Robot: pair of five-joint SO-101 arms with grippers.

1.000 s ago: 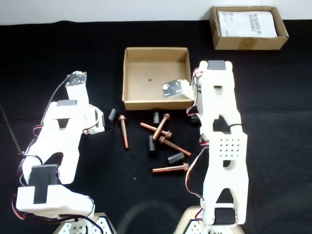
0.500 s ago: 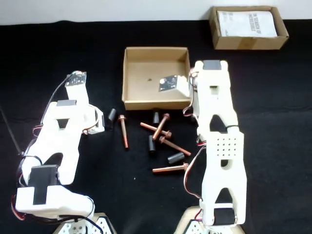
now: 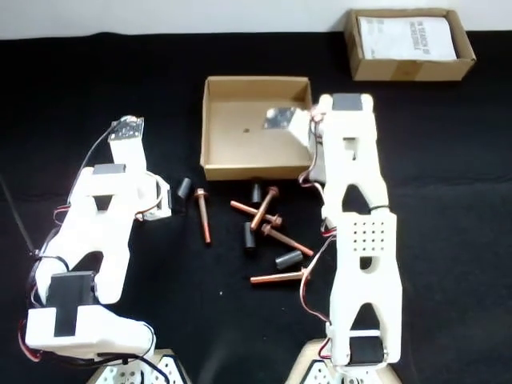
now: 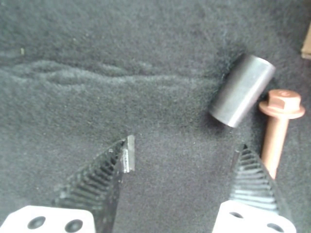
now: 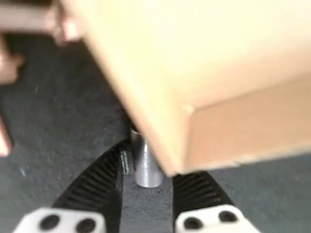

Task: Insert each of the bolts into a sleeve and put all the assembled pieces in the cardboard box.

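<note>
in the last second the right arm point(image 3: 352, 168) has stayed low beside the cardboard box point(image 3: 256, 83) and closed its gripper, so a lift looks near. its wrist view shows what the high view hides: the right end effector point(image 5: 146, 162) clamped on a grey sleeve point(image 5: 146, 171) beside the box wall. the left end effector point(image 4: 182, 148) hangs apart over the bench point(image 4: 97, 73), near a second sleeve point(image 4: 242, 91) and a bolt point(image 4: 278, 121).

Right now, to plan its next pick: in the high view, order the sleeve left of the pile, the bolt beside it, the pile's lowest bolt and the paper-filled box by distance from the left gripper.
From the left gripper:
1. sleeve, right beside it.
2. lone bolt, just past the sleeve.
3. lowest bolt, pile's near edge.
4. paper-filled box, far right corner.
</note>
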